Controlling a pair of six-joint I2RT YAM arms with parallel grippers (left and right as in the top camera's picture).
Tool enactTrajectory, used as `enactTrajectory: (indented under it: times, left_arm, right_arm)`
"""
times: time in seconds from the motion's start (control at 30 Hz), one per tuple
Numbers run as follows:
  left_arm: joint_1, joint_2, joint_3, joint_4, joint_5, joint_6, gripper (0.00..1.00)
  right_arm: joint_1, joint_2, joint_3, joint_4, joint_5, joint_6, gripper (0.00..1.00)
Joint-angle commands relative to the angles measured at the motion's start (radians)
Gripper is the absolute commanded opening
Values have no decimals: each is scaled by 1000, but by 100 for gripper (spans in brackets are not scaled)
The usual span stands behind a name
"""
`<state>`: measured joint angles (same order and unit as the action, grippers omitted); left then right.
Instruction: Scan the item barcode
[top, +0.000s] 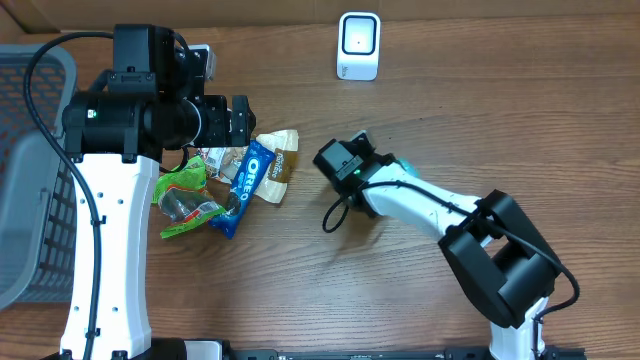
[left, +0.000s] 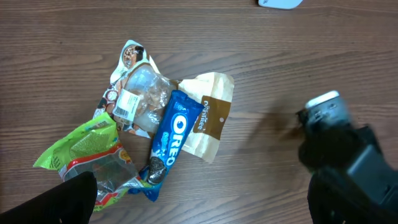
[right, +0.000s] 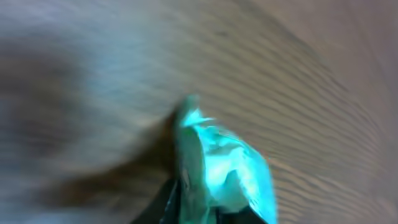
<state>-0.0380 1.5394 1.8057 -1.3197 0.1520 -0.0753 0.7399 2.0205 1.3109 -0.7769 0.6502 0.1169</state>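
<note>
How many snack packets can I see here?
5: green bag, Oreo pack, beige pouch and clear packet piled together; a teal packet by the right pincer. Others may hide underneath.

Mock shop checkout on a robot lab bench.
A brown wood-grain table carries a small white barcode scanner, a grey plastic mesh basket and a heap of packaged snacks. A white-and-black robot arm stands on the left and another on the right.
</note>
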Motion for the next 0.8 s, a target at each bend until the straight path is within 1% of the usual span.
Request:
enactTrajectory:
  times: [0.0, 0.03, 0.13, 0.17, 0.23, 0.3, 0.4, 0.5, 0.53, 0.6, 0.63, 0.67, 0.73, 0.77]
  left_arm:
    - [0, 4, -4, 0, -5, -11, 100]
    - [0, 4, -4, 0, -5, -11, 100]
    - [0, 4, -4, 0, -5, -11, 100]
    - [0, 4, -4, 0, -5, -11, 100]
    - [0, 4, -4, 0, -5, -11, 100]
    - [0, 4, -4, 0, -5, -11, 100]
    - [0, 4, -4, 0, -5, -11, 100]
    - [0, 4, -4, 0, -5, -11, 100]
    - [0, 4, -4, 0, -5, -11, 100]
    - [0, 4, -4, 0, -5, -11, 100]
    - [0, 4, -4, 0, -5, -11, 100]
    - [0, 4, -4, 0, -5, -11, 100]
    - [0, 4, -4, 0, -5, -11, 100]
    - [0, 4, -4, 0, -5, -11, 99]
  right_arm:
    - [37, 5, 2, -25, -216, 13, 41]
    - [43, 5, 2, -31, -239, 13, 49]
    - [60, 4, 5, -55, -301, 15, 62]
    - [64, 3, 12, -68, -315, 32, 68]
    - [65, -7, 50, -120, -317, 135, 74]
    - [58, -30, 112, -167, -366, 177, 75]
    - [18, -84, 222, -206, -492, 176, 78]
    - [-60, -139, 309, -241, -615, 184, 81]
    - [-101, -158, 327, -254, -653, 214, 82]
    - [-179, -179, 332, -271, -726, 262, 81]
    - [-218, -181, 332, -279, -767, 277, 79]
    - [-262, -181, 332, -290, -813, 281, 70]
    - [-329, -174, 318, -293, -855, 280, 61]
    - [-353, -172, 303, -288, -854, 280, 51]
